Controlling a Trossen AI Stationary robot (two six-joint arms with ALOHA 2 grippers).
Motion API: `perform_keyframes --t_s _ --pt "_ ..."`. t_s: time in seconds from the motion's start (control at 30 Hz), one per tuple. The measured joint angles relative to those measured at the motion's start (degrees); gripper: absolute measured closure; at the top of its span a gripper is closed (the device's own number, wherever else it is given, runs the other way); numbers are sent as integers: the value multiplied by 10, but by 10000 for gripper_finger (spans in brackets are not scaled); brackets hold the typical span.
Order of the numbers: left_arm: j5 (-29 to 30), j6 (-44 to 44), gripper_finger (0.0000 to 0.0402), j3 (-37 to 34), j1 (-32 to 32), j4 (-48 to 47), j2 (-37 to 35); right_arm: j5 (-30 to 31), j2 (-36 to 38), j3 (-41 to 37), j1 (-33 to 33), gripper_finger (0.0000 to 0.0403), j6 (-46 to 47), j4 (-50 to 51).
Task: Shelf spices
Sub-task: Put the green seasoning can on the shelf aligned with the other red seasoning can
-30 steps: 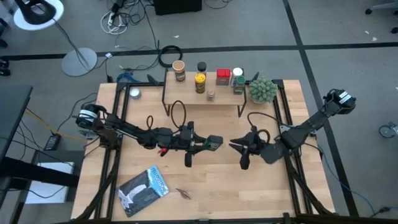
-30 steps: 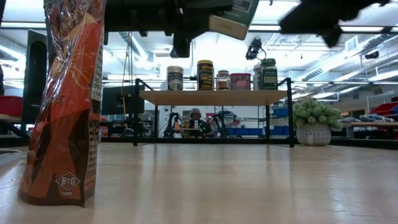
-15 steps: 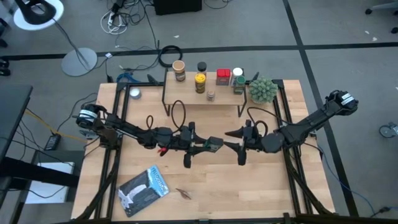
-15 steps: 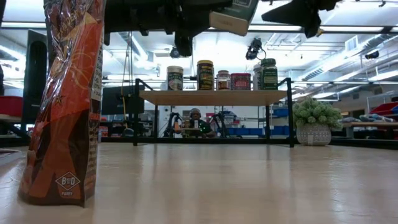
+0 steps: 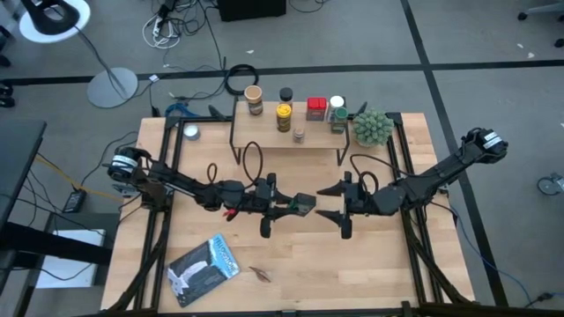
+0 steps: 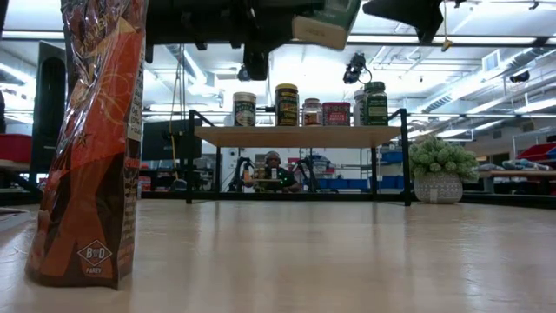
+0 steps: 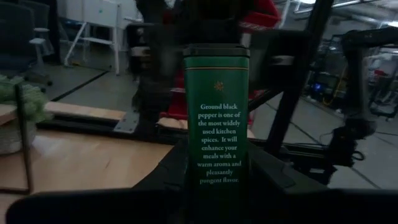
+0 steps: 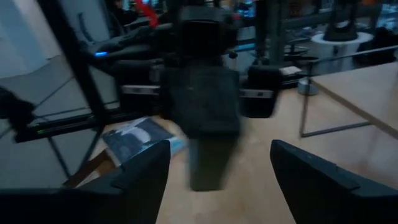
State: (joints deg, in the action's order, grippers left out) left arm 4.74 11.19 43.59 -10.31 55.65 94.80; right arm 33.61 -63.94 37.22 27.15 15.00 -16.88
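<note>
My left gripper (image 5: 289,206) is shut on a green tin (image 5: 304,205) of ground black pepper (image 7: 216,124), held above the middle of the table. My right gripper (image 5: 322,202) faces it from the table's right. It is open, with its fingertips (image 8: 140,180) just short of the tin's free end (image 8: 208,118) and touching nothing. The shelf (image 5: 286,143), a light-wood board on black legs, stands at the far edge. Several spices stand on it, among them a tan-lidded jar (image 5: 254,99), a yellow jar (image 5: 283,116) and a red tin (image 5: 316,109). My left gripper pinches the tin between its two fingers at the tin's near end (image 7: 214,186); the gripper body hides the exact spot. The fingers lie level, coming from the table's left. The tin sticks out ahead of them toward the right gripper, lifted clear of the table (image 6: 326,22).
A small potted plant (image 5: 373,128) stands at the shelf's right end and a round silver tin (image 5: 189,132) to its left. A blue-white flat packet (image 5: 204,269) lies at the near left. In the low view an orange bag (image 6: 91,139) stands close by.
My right gripper has moved toward the table's left, up to the tin, rising a little and turning level. Its fingers have opened wide. My left gripper and the tin have kept still.
</note>
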Motion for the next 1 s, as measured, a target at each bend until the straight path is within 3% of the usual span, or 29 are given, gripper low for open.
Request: perform_keyframes --t_s 0.17,0.37,0.5,0.67,1.0 --pt "0 0 303 0 0 1 1 -44 0 0 0 129 3 -12" --pt "-2 0 303 0 0 6 1 -39 -1 0 -31 139 15 -10" --pt "-2 0 303 0 -2 5 1 -93 -2 0 -59 145 30 -11" --pt "0 10 303 0 -1 5 1 -111 -2 0 -77 154 29 -14" --pt "1 12 303 0 -1 4 1 -146 -2 0 -92 217 20 -25"
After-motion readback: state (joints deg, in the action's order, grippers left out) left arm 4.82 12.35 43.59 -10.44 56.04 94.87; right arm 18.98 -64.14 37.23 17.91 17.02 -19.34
